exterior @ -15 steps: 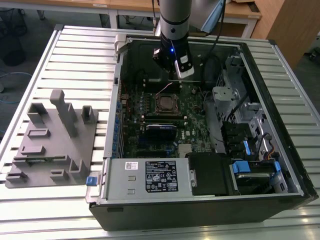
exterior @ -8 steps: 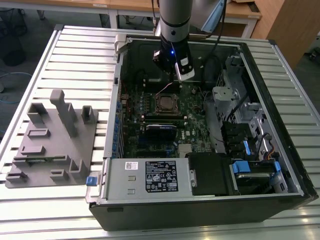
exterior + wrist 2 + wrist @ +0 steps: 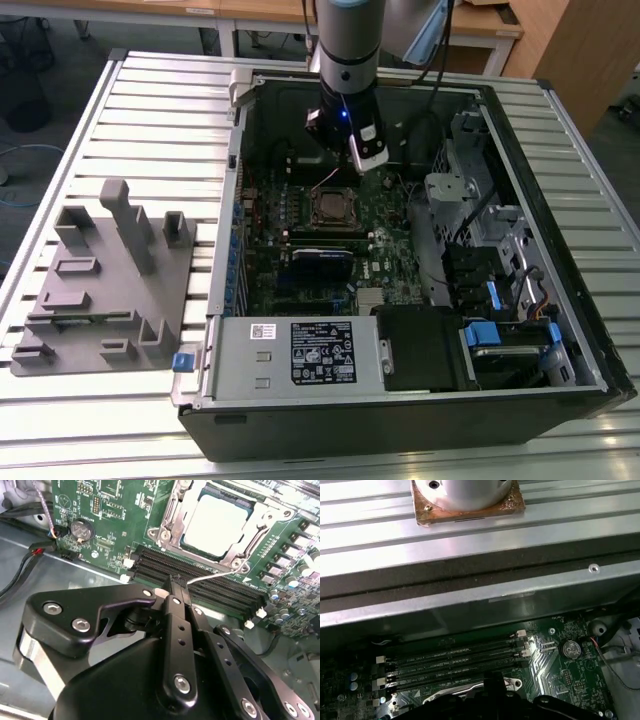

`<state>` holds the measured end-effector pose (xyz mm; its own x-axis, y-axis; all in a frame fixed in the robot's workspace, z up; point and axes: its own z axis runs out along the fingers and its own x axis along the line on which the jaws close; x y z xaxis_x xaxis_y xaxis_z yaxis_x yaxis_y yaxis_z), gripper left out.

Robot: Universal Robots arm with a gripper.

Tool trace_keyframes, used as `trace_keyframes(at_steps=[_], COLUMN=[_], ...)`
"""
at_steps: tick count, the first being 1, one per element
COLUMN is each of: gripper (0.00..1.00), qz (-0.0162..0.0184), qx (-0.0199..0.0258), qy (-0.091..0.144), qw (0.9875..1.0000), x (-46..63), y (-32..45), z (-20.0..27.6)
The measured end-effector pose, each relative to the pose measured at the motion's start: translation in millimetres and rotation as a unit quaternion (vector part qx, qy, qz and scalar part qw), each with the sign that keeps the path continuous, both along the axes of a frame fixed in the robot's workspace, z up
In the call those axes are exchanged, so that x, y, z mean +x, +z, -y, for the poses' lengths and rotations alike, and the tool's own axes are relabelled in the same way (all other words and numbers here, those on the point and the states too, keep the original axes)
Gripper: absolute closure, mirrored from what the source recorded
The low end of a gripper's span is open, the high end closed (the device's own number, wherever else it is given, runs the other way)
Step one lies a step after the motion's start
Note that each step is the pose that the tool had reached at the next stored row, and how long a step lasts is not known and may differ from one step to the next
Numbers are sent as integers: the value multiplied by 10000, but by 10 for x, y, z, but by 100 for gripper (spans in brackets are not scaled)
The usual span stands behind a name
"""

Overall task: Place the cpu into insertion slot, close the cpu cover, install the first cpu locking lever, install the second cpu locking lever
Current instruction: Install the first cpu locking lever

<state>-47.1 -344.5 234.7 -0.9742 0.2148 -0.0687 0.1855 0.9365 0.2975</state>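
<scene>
Judging by the second wrist view, the lever stage is in hand: the cpu (image 3: 215, 520) sits in the insertion slot (image 3: 333, 207), its pale top showing through the window of the cover (image 3: 171, 512), which appears to lie down over it. A thin pale lever (image 3: 215, 575) runs from the socket's corner across the memory slots (image 3: 150, 562) towards the hand (image 3: 177, 586).

The hand is clenched, its fingers (image 3: 172, 592) pressed together with nothing showing between them. Its tip hangs over the memory slots, just beside the lever's free end; whether it touches that end I cannot tell. In the exterior view the hand (image 3: 362, 160) hangs inside the open case (image 3: 400, 410), close above the slot.

Working the lever would call for a narrow, steady tip held on a thin rod that could easily slip aside.
</scene>
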Motion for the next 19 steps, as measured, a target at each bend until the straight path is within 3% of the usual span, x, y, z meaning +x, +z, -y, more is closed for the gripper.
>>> trace_keyframes(at_steps=[11,19], gripper=[89,89], qz=[8,35], qx=[0,1], qy=[-1,0], qw=[10000,10000], x=[-8,-38], y=[-79,-113], z=[39,63])
